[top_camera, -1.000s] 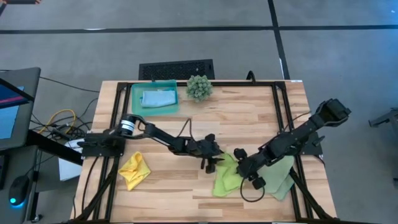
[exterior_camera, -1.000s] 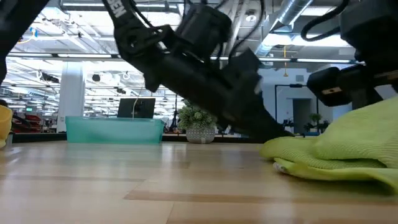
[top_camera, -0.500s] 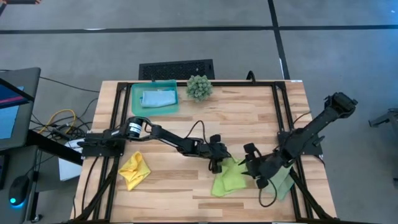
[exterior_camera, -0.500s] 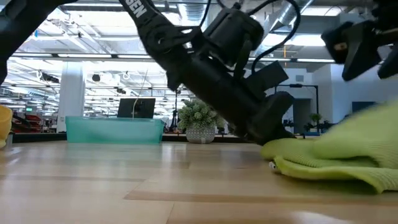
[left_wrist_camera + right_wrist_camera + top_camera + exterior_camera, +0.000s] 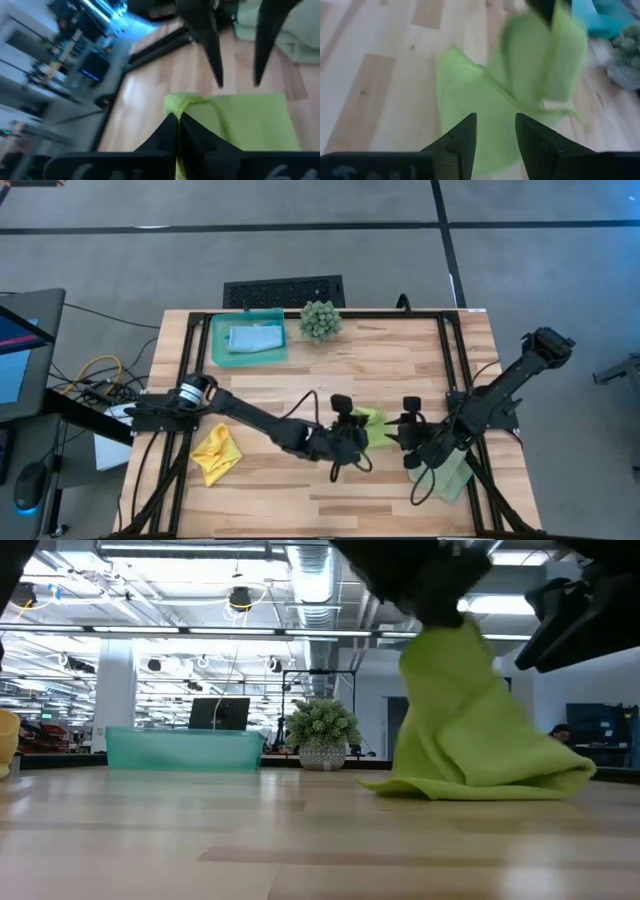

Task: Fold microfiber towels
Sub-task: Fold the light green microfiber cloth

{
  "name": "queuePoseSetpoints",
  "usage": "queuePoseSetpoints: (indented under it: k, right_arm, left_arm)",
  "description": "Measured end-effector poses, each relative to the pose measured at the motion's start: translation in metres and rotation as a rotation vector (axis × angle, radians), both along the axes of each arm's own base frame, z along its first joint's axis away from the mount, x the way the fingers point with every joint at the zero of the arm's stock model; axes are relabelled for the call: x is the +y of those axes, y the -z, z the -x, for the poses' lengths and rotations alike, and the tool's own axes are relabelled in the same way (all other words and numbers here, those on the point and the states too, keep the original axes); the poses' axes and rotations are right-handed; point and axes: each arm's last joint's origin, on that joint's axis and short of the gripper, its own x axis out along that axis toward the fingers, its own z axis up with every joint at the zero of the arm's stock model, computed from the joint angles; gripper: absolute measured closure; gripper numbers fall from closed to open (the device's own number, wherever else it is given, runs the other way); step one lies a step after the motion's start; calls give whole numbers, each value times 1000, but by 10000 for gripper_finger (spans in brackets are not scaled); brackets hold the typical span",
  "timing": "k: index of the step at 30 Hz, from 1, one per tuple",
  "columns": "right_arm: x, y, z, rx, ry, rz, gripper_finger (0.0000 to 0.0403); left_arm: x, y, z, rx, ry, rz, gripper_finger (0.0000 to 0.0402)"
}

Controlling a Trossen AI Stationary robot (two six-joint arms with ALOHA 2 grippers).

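Note:
A lime green towel [image 5: 373, 423] is at the table's middle, and my left gripper [image 5: 357, 429] is shut on it. In the low view the towel [image 5: 450, 710] hangs from that gripper [image 5: 440, 605], its lower part spread on the wood. My right gripper [image 5: 492, 137] stands open just to the towel's right, nothing between its fingers. A pale sage towel [image 5: 456, 471] lies under the right arm, and a crumpled yellow towel [image 5: 216, 454] lies at the near left. A light blue towel [image 5: 254, 338] rests in the teal tray [image 5: 222, 356]. My left gripper pinches a bunched bit of the lime towel's edge [image 5: 176, 102] between its two shut fingers. The fingers slant down from the table's left. The towel hangs slack below them, and its lower part [image 5: 480, 785] lies on the table.
A spiky green plant [image 5: 320, 320] stands at the far edge beside the tray. Black frame rails run along the table's left and right sides. Bare wood lies between the yellow towel and the lime one, and across the far half of the table.
My left gripper has shut on the lime towel's edge, rolled and risen. It has pulled that part of the towel up while the rest stays on the table. My right gripper has drawn up and toward the table's far side, off the towel.

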Motion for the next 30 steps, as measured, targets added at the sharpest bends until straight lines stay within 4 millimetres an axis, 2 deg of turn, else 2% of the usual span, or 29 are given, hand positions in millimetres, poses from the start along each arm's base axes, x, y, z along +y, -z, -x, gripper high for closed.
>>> queuePoseSetpoints:
  k: [4, 7, 14, 18, 21, 25, 30]
  right_arm:
    - [-4, -5, 4, -20, 32, 4, 254]
    - [-4, -6, 4, -24, 30, 2, 258]
    - [-4, 4, -1, 19, 25, 54, 262]
    - [-4, 12, -6, 54, 24, 84, 261]
    - [-3, 17, -8, 74, 26, 99, 260]
    - [-4, 23, -12, 93, 35, 117, 262]
    - [-5, 28, -15, 112, 45, 127, 264]
  left_arm:
    - [-13, -3, 7, 52, -18, -114, 401]
    - [-18, 1, 10, 109, 42, -129, 401]
    - [-25, 17, 17, 296, 336, 101, 401]
    - [-24, 21, 18, 318, 369, 241, 397]
    - [-19, 23, 19, 334, 324, 297, 374]
    - [-15, 29, 23, 378, 256, 388, 322]
    - [-14, 29, 26, 401, 242, 383, 263]
